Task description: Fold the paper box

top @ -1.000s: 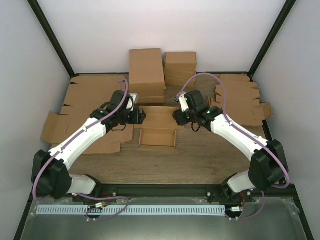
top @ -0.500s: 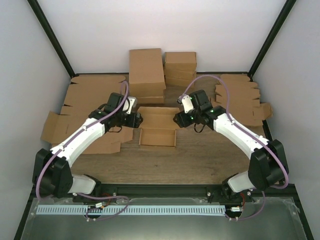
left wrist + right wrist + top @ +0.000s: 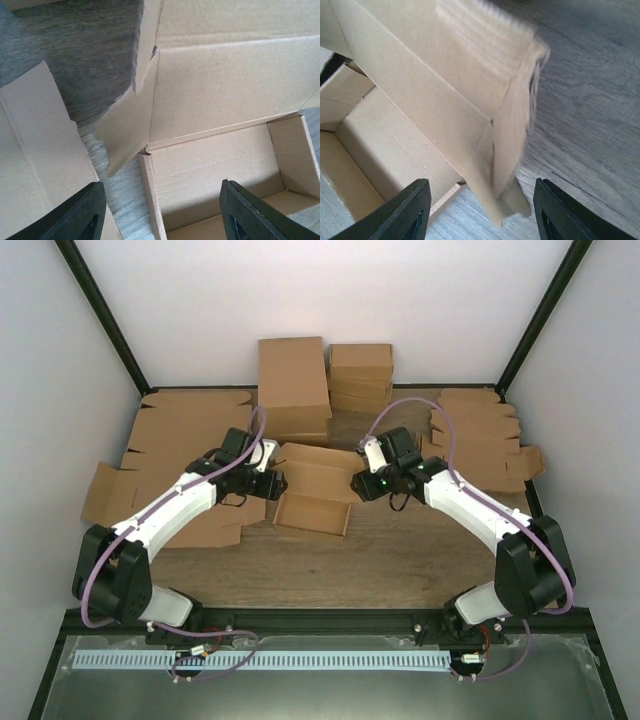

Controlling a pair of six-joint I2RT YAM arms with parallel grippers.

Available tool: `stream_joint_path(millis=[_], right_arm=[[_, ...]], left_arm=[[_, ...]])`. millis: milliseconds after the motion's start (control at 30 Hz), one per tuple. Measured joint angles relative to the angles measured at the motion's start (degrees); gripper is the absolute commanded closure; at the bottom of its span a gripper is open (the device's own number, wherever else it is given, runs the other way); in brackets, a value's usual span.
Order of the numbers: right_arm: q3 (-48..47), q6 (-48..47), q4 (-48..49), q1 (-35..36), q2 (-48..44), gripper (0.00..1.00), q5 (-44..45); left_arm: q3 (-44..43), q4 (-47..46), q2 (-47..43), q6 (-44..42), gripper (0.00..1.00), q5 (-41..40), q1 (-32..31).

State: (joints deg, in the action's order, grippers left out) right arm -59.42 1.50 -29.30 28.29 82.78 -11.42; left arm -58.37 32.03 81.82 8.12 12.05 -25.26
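**Grippers.** The left gripper point(image 3: 161, 184) has its fingers point(image 3: 80, 215) spread and clamps nothing. The near left corner of the tray lies in the gap, and no contact shows. The right gripper point(image 3: 481, 182) is also spread, with its fingers point(image 3: 560, 212) on either side of the right flap point(image 3: 512, 135). That flap is blurred and is not pinched.

**Work piece.** The box point(image 3: 313, 512) sits at mid-table point(image 3: 420, 560) between the two grippers, slightly skewed, with its tray open upward. The lid point(image 3: 322, 470) rises from the far edge of the tray. The left flap point(image 3: 125, 132) hangs from the lid's left end, outside the tray's end wall. Stacked boxes point(image 3: 293, 380) stand just behind the lid.

**Step in hand (judged).** Bring the lid over the tray and tuck both flaps inside the end walls.

**Procedure.**
1. Bend each flap inward along its crease until it is square to the lid. Do this before the lid descends.
2. Press on the flap face close to the crease, not at the free edge, since thin board is likely to buckle there.
3. Lower both ends at an even pace, because uneven pressure will probably twist the tray further.
4. Check that each flap enters inside its end wall. A flap caught outside will hold the lid open.
5. The tray looks light and may slide, so push downward rather than sideways.
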Motion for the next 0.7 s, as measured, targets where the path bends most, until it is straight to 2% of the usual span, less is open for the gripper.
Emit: stream_joint_path(millis=[167,367,500,700], right_arm=[[2.3,1.0,2.5,0.0,0.0,0.34,2.2],[2.6,1.0,5.0,0.0,0.0,0.32,2.8],[2.6,1.4,5.6,-0.1,-0.3,0.33,2.5],[2.6,2.0,5.3,-1.9,-0.8,0.47,-1.7]], left_arm=[[0.0,-0.3,0.3,-0.9,0.21,-2.5,0.0],[0.0,-1.4,0.3,-1.4,0.19,-1.0,2.1],[-0.5,-3.3,1.7,-1.2,0.2,4.2,4.7],[-1.0,-5.4,4.6,-1.0,0.34,11.3,6.2]])
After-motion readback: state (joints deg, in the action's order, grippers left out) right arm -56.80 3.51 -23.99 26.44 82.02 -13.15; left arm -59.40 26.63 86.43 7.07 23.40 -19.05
